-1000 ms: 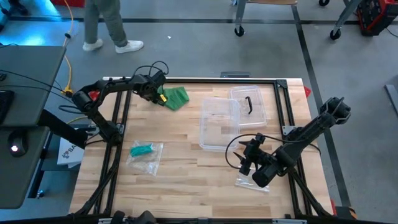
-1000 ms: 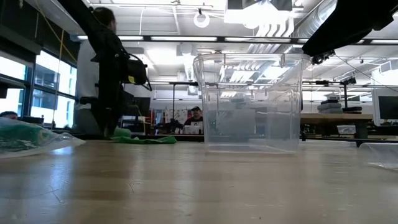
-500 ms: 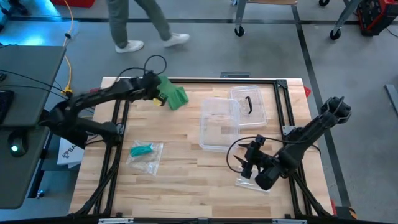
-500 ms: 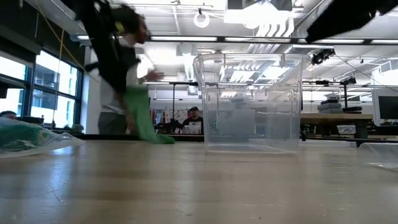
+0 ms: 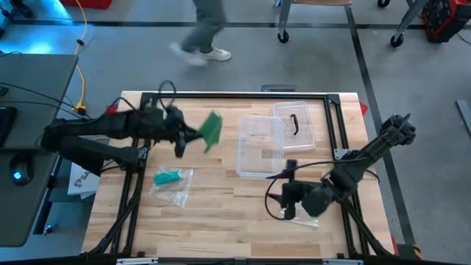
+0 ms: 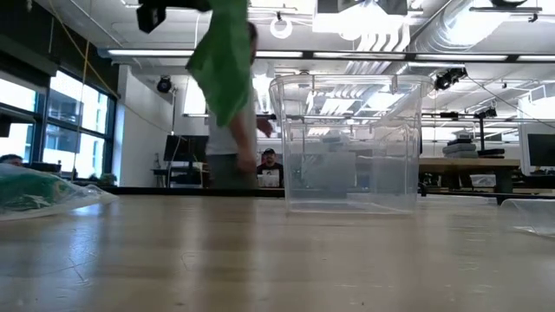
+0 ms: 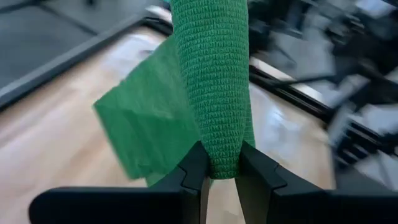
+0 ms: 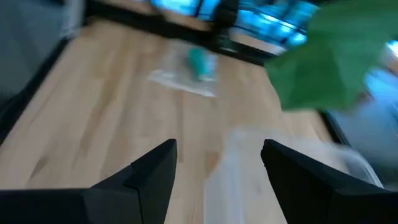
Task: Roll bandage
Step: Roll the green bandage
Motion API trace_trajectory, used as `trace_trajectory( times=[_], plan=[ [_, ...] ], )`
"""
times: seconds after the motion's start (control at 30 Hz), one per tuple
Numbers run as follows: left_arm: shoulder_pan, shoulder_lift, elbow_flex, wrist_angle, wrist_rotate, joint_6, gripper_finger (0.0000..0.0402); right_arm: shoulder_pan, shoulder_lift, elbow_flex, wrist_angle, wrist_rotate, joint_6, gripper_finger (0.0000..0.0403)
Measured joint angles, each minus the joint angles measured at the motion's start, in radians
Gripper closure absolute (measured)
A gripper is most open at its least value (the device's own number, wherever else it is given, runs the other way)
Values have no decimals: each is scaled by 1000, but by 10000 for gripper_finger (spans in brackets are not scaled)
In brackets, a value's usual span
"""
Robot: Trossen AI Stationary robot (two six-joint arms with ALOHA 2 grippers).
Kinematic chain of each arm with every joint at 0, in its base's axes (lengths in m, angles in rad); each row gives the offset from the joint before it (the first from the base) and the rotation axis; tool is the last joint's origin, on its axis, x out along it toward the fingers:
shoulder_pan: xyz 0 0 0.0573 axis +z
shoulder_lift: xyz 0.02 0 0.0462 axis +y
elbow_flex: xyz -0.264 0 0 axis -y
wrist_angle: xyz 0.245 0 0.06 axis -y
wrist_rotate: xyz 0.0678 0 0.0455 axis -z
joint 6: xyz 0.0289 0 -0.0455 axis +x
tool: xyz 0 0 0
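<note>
The green bandage (image 5: 212, 129) is a bunched strip of crinkled fabric, up in the air over the table's far left part. In the low view the bandage (image 6: 224, 61) hangs high above the tabletop. My left gripper (image 5: 193, 135) is shut on it, and the left wrist view shows the bandage (image 7: 211, 74) running forward from between the fingers of my left gripper (image 7: 222, 167). My right gripper (image 5: 287, 197) hovers open over the near right part of the table. Nothing lies between the fingers of my right gripper (image 8: 217, 163). My left gripper pinches a bunched, folded part of the bandage (image 7: 219, 149) between its two fingers (image 7: 194, 169). It comes from the table's left side, slanting a little downward. The bandage is lifted clear of the table; a loose flap (image 7: 140, 124) spreads to one side and the rest hangs slack.
A clear plastic box (image 5: 257, 147) and its lid with a dark handle (image 5: 294, 121) stand right of centre. A plastic bag holding a teal roll (image 5: 173, 180) lies at the near left; another clear bag (image 5: 303, 216) lies under my right arm. A person walks beyond the far edge.
My left gripper has risen and swung away from the far edge toward the table's middle, taking the bandage with it. The bandage lay on the table at the far left and now hangs clear of it. My right gripper has risen a little and rolled.
</note>
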Motion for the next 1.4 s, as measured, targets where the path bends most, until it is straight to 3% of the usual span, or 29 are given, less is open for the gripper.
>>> trace_trajectory(
  times=[0.17, 0.4, 0.6, 0.7, 0.8, 0.97, 1.07, 1.3, 1.4],
  plan=[
    [-172, 86, 0, 35, -68, -4, 348, -157, -16, 0, 91, -330, -169, 169],
    [-316, 198, 12, -1, -174, -8, 348, -307, -24, 0, 268, -392, -192, 169],
    [-392, 282, 152, -108, -224, -7, 348, -393, 13, 1, 247, -627, -81, 169],
    [-420, 313, 248, -151, -250, -8, 348, -361, 60, 1, 279, -713, -151, 169],
    [-439, 337, 334, -188, -281, -8, 348, -279, 115, 2, 328, -655, -268, 169],
    [-457, 366, 416, -191, -314, -16, 348, -160, 168, 60, 367, -278, -388, 169],
    [-457, 389, 442, -189, -317, -16, 348, -124, 189, 106, 360, -149, -430, 169],
    [-457, 440, 480, -191, -314, -7, 348, -151, 192, 173, 328, -147, -451, 169],
    [-457, 451, 485, -191, -313, -7, 348, -176, 190, 181, 303, -241, -442, 169]
  ],
)
